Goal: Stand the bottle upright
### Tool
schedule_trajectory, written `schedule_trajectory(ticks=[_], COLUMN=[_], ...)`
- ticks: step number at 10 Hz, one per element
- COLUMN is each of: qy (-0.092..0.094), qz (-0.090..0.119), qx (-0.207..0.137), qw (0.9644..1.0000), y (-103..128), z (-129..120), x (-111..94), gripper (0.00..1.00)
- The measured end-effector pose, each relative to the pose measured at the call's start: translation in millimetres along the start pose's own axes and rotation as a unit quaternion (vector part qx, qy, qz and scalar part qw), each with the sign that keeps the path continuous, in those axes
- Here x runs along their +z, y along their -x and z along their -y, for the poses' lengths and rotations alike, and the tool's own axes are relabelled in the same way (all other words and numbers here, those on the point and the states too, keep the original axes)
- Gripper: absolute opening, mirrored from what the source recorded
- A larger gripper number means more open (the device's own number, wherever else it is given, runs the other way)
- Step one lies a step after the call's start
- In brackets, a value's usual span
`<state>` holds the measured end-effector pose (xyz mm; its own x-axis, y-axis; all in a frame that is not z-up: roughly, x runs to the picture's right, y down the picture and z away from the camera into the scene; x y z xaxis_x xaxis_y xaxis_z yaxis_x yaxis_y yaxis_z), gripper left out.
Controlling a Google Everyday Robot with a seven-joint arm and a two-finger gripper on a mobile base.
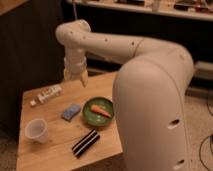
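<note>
The bottle (49, 94) lies on its side near the far left corner of the wooden table (55, 152), its white cap (33, 102) pointing left and its label facing up. My gripper (75, 78) hangs above the table's far edge, to the right of the bottle and higher than it. It points down and touches nothing. Its pale fingers (84, 79) stand apart with nothing between them.
A translucent plastic cup (36, 130) stands at the table's left front. A blue sponge (71, 111) lies mid-table beside a green bowl (95, 117) that holds an orange item (102, 111). A black striped packet (86, 142) lies near the front edge. My white arm fills the right.
</note>
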<state>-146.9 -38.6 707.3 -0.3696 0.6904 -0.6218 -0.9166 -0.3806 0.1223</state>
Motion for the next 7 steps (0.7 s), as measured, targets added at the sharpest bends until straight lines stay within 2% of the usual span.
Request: schedule_trajectory(ticks=[2, 7], qy=[0.011, 0.013], qz=[0.009, 0.007], qx=[0.037, 0.043], qw=[0.9992, 0.9990], y=[-4, -8], z=[5, 2], x=[10, 14], gripper=[0.65, 0.65])
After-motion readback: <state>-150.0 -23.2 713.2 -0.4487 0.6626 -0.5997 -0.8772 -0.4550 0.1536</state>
